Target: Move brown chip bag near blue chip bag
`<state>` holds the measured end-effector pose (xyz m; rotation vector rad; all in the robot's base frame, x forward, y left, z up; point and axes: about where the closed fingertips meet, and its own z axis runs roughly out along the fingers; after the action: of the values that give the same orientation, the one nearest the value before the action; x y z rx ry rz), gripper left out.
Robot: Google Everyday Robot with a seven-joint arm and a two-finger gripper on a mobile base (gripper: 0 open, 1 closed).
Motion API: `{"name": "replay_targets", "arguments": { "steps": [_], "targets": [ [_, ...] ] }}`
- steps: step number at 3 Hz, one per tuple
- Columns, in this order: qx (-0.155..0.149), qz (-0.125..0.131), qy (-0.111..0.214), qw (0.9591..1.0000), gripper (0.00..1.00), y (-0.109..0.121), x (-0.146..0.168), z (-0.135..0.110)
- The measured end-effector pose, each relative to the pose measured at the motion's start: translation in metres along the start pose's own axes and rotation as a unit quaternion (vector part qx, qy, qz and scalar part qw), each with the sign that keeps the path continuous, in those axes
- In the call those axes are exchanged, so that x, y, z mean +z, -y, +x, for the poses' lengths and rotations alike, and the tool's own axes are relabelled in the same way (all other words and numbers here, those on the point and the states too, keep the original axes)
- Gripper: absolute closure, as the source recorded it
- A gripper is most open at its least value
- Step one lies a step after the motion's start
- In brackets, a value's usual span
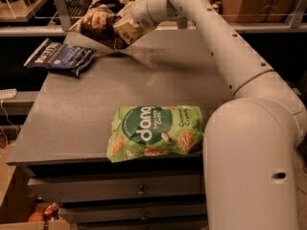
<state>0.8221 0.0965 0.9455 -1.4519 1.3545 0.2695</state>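
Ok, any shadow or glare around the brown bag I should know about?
Camera view: over the far end of the table, the pincer holds the brown chip bag aloft, with a dark shadow right beneath it. Camera view: mild sheen on that bag, no glare on the blue chip bag, which lies in dimmer light.

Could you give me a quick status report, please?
Gripper over the far table edge, opening around brown chip bag, bag aloft. Blue chip bag to its left, apart. Green dang bag at front, off the path.
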Motion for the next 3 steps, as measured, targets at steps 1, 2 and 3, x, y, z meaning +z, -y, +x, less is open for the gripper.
{"name": "replay_targets", "arguments": {
  "steps": [1, 2, 3],
  "targets": [
    [0.007, -0.007, 0.004, 0.9999, 0.52, -0.0046, 0.0065, 0.0007],
    [0.012, -0.015, 0.007, 0.9998, 0.28, -0.0093, 0.0121, 0.0016],
    [0.016, -0.018, 0.008, 0.9997, 0.05, -0.0124, 0.0148, 0.0029]
  ]
}}
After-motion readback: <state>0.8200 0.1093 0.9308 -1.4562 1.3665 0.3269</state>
